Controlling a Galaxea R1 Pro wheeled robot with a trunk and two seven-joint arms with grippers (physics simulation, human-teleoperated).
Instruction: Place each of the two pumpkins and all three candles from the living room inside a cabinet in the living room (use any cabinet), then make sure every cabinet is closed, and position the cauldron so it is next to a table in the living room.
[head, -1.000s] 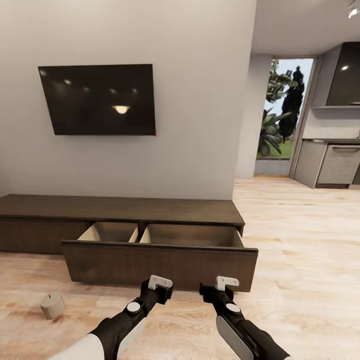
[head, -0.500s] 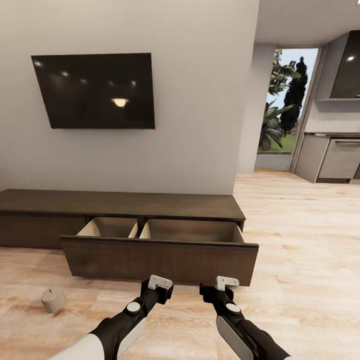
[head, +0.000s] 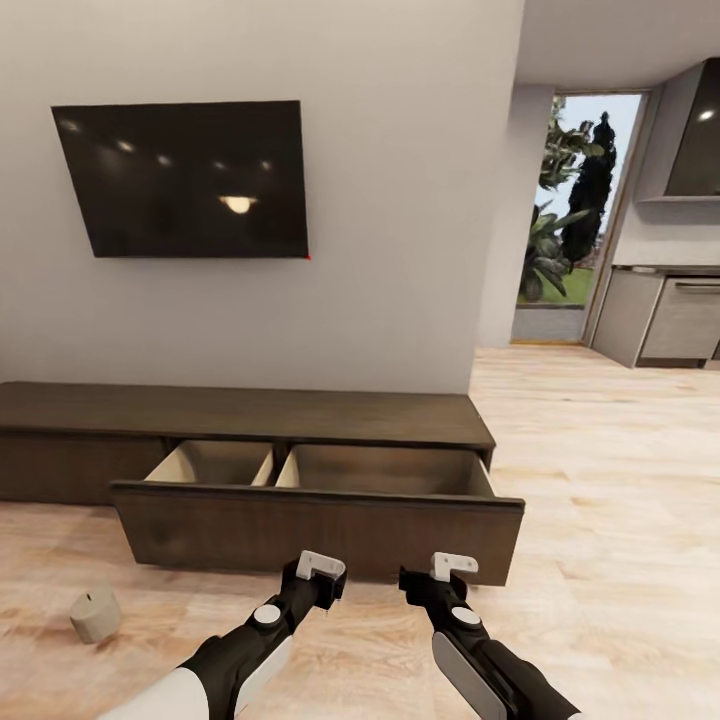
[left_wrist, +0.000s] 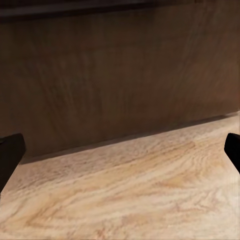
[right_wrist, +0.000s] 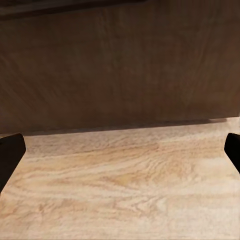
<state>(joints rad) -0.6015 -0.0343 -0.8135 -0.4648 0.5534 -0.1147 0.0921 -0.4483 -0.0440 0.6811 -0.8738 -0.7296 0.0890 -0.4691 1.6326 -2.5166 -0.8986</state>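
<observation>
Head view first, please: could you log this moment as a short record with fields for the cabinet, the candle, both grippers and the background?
cabinet: long low dark brown wood cabinet against the wall, one wide drawer pulled out, its two pale beige compartments look empty
candle: short stubby beige candle on the light wood plank floor, left of the open drawer
left gripper: left gripper open, empty, before the drawer front
right gripper: right gripper open, empty, before the drawer front
background: black wall-hung TV above the cabinet; grey kitchen units far right
</observation>
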